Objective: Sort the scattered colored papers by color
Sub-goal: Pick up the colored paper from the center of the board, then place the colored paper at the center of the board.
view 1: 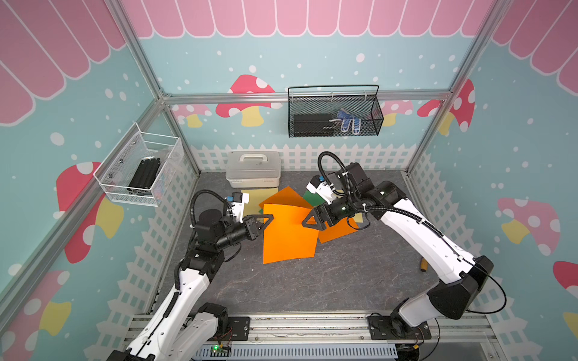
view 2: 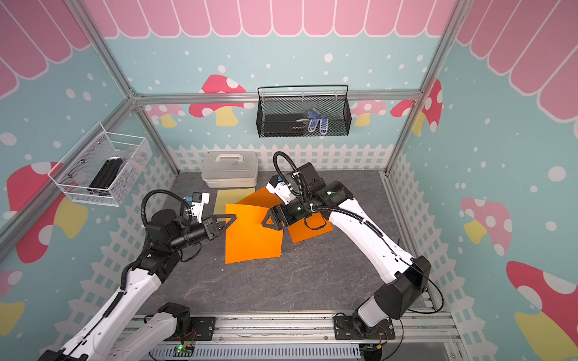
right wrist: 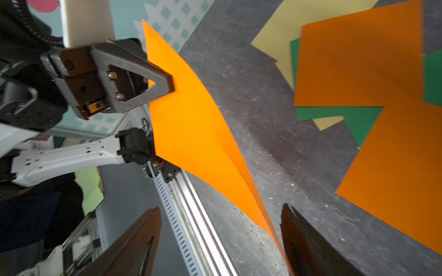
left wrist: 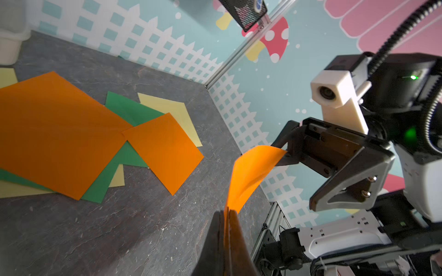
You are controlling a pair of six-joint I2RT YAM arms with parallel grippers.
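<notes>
**Left jaws pinch an orange sheet; right jaws spread at its far corner**

A white wire basket [view 1: 140,168] hangs on the left wall. Inward from it, the left jaws are pressed together on the left edge of the held orange sheet [view 1: 287,234], pinching it. In the left wrist view the paper [left wrist: 251,172] rises from between the two closed fingers and curls away. In both top views the sheet hangs bowed over the middle of the grey counter [view 1: 312,287]. Whether its near edge touches the counter cannot be told.

Behind it, against the back fence, stands a white lidded box [view 1: 253,168]. A pale yellow sheet [view 2: 234,200] lies flat just in front of the box. To the right of that is the pile. A large orange sheet [left wrist: 59,133] lies over the green sheets [left wrist: 129,110], with more pale yellow paper [left wrist: 177,112] beneath. Another orange sheet [left wrist: 165,153] overlaps the pile's right side.

The right jaws stand spread wide at the held sheet's upper right corner. In the right wrist view the paper [right wrist: 191,119] runs down between the two parted fingers, close beside one of them. Whether it touches that finger cannot be told. On the back wall above hangs a black mesh basket [view 1: 334,112].
</notes>
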